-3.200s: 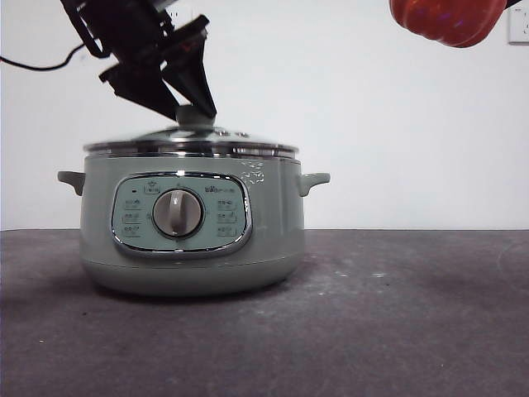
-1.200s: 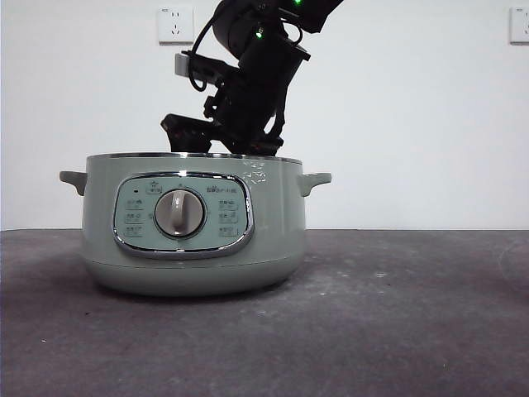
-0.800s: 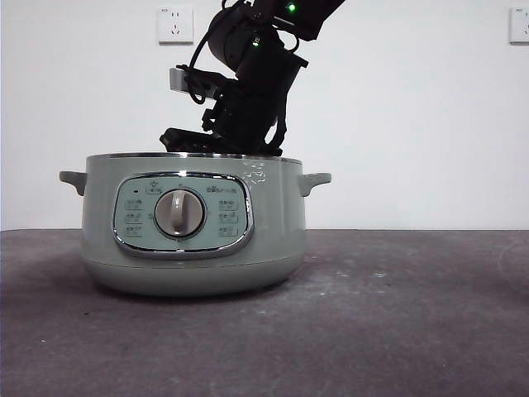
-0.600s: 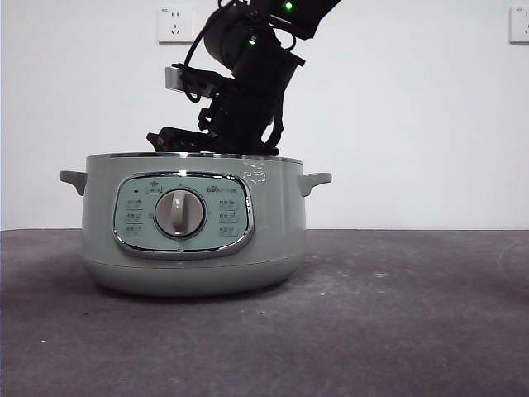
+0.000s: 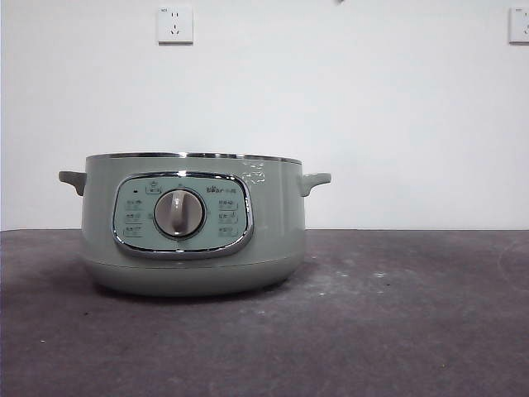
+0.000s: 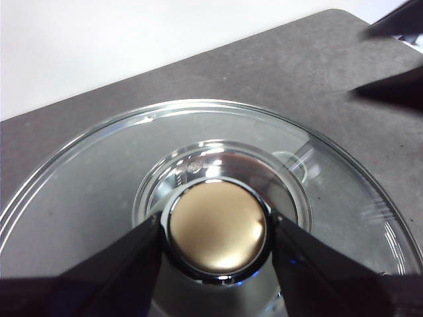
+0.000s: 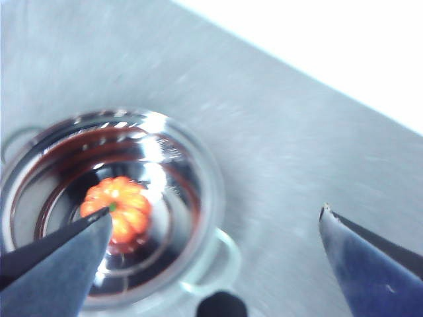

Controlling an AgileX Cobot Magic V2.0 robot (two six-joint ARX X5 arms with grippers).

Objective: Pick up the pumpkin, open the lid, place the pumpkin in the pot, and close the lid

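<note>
Sitting uncovered, squat sage-green pot holds small orange pumpkin; right gripper spread wide overhead, left gripper clamped on glass lid's knob; wall socket at 12 o'clock.

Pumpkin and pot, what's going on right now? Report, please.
Left gripper shut on lid knob, held off the pot. Right gripper open, empty, above. Pumpkin inside pot. Nothing blocking.

A plain white wall fills the back. On it there are two white power sockets: one at upper left, one at the right edge. The table is dark grey, matte, with small pale specks. The light is even.
</note>
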